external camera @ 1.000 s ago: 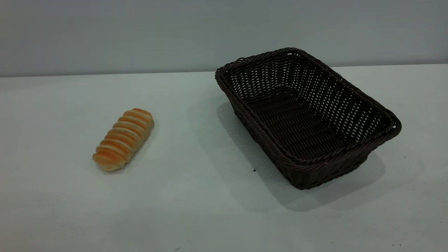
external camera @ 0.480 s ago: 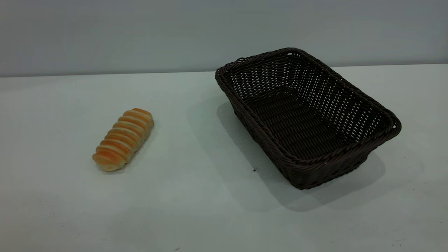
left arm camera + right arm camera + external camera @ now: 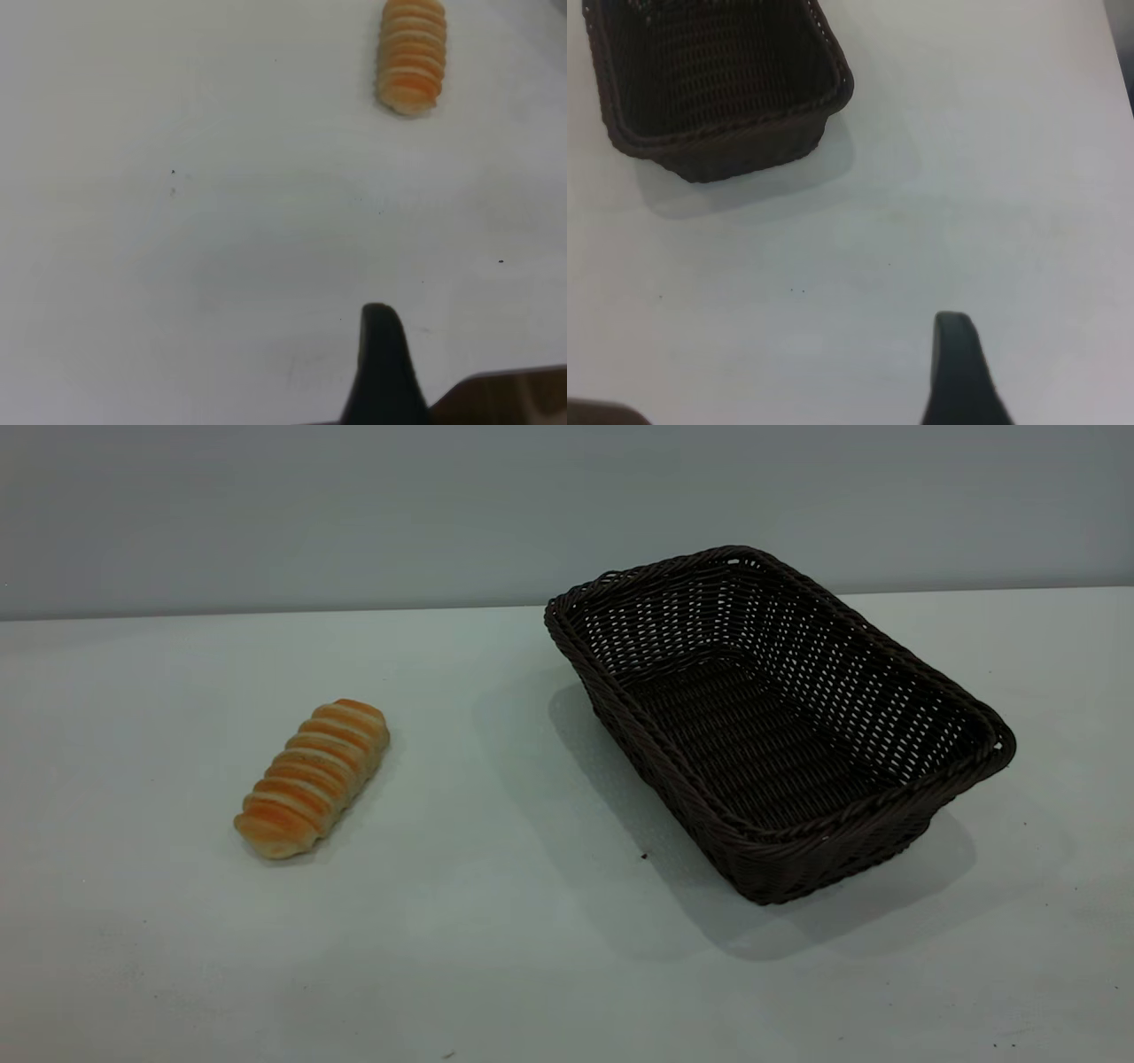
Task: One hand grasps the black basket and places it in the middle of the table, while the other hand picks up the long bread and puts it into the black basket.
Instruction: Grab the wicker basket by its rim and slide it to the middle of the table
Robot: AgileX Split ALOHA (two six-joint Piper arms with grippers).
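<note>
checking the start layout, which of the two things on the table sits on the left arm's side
The small golden-orange ridged bread roll: it lies alone on the white-grey tabletop at the left, while the large dark woven wicker basket stands empty at the right.

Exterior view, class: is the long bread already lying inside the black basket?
No. The long bread lies on the table, well apart from the black basket, which holds nothing.

Plain grey wall behind, evenly lit.
</note>
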